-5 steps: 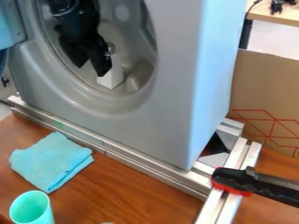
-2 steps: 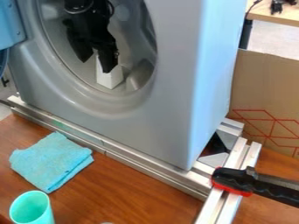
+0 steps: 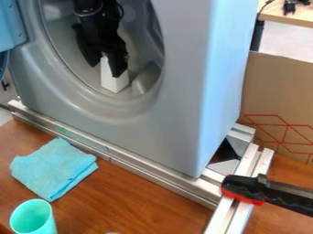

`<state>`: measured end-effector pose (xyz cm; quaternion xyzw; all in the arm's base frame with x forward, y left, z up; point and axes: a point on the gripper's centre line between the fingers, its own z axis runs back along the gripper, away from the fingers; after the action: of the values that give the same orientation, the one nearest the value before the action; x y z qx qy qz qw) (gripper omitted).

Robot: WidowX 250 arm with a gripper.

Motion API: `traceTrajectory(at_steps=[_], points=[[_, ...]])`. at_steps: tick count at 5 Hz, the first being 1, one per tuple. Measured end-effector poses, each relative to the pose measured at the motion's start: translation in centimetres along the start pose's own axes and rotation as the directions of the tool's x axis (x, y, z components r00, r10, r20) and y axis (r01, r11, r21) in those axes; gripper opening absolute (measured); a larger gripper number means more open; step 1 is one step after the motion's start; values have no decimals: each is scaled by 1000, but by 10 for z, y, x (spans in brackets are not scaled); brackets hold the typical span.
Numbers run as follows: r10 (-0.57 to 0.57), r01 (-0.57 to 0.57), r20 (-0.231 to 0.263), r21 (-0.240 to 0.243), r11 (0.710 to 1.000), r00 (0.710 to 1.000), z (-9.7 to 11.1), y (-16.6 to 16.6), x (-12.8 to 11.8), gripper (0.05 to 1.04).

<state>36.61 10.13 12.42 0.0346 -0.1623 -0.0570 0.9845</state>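
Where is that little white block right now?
In the camera view, the small white block is in the upper left part, low inside the round opening of the big grey machine, right by the black two-finger gripper.

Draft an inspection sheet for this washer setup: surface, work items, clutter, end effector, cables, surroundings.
Surface: brown wood table; metal rails run along the washer's base.
Work items: white block stands inside the washer; door open.
Clutter: folded teal cloth on the table; green cup, upright, near the bottom-left corner; black-and-red clamp at the lower-right rails.
End effector: inside the washer, pointing down, fingers apart at the block's upper part; contact can't be told.
Cables: thin dark one at the far table; connection can't be told.
Surroundings: cardboard with red lines, right of the washer; dark items on the far table.
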Motion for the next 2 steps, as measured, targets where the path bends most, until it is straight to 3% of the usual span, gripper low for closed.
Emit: traceTrajectory(at_steps=[1, 2], points=[[15, -15, -1, -23, 1000, 1000, -1, -3, 0, 945], [51, -51, -25, -27, 998, 998, -5, -6, -9, 679]])
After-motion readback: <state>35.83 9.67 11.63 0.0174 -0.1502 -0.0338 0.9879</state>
